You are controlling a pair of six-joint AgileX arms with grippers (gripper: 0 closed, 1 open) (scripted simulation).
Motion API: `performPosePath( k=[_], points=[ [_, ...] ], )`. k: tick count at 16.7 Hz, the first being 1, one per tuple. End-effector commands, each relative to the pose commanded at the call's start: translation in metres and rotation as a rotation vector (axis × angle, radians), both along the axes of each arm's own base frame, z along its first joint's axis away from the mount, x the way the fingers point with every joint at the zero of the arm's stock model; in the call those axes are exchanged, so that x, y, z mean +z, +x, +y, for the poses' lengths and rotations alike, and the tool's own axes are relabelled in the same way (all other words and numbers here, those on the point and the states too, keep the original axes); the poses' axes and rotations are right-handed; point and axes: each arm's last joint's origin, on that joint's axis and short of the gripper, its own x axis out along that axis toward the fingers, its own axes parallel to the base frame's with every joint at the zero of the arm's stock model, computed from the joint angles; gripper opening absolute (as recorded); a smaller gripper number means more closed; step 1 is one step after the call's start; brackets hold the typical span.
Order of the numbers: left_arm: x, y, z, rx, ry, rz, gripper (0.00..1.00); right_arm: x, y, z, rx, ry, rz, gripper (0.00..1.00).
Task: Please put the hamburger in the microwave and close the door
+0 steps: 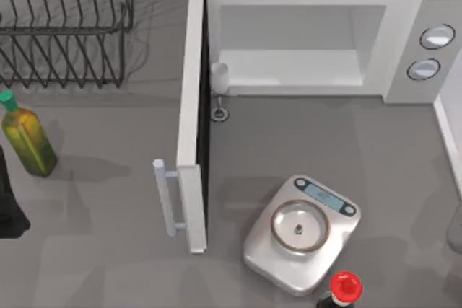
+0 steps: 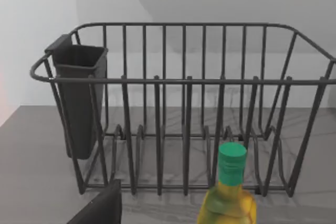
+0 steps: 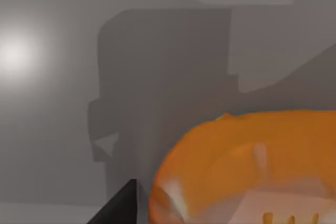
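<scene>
The white microwave (image 1: 404,41) stands at the back of the table with its pale inside showing. Its door (image 1: 191,106) is swung wide open and juts toward the front edge, the bar handle (image 1: 167,196) on its left face. In the right wrist view the orange hamburger (image 3: 247,166) looms very close, right beside a dark part of my right gripper (image 3: 118,205). A grey piece of my right arm (image 1: 456,229) shows at the table's right edge. My left arm (image 1: 7,207) is parked at the left edge, and my left gripper (image 2: 100,208) faces the dish rack.
A silver kitchen scale (image 1: 299,232) lies in front of the microwave, with a red-capped bottle (image 1: 345,286) at the front edge. A green-capped oil bottle (image 1: 25,138) stands on the left and a wire dish rack (image 1: 65,27) at the back left. A small clear glass (image 1: 219,77) stands by the door's hinge.
</scene>
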Motion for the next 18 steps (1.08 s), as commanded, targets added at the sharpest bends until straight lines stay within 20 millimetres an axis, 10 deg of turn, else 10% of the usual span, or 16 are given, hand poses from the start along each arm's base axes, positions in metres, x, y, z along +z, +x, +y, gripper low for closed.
performPosePath(
  k=[8, 18],
  points=[
    [0.0, 0.0, 0.0, 0.0, 0.0, 0.0, 1.0, 0.0, 0.0, 0.0, 0.0, 0.0, 0.0, 0.02],
    [0.0, 0.0, 0.0, 0.0, 0.0, 0.0, 1.0, 0.023, 0.002, 0.0, -0.017, 0.016, -0.005, 0.0]
  ],
)
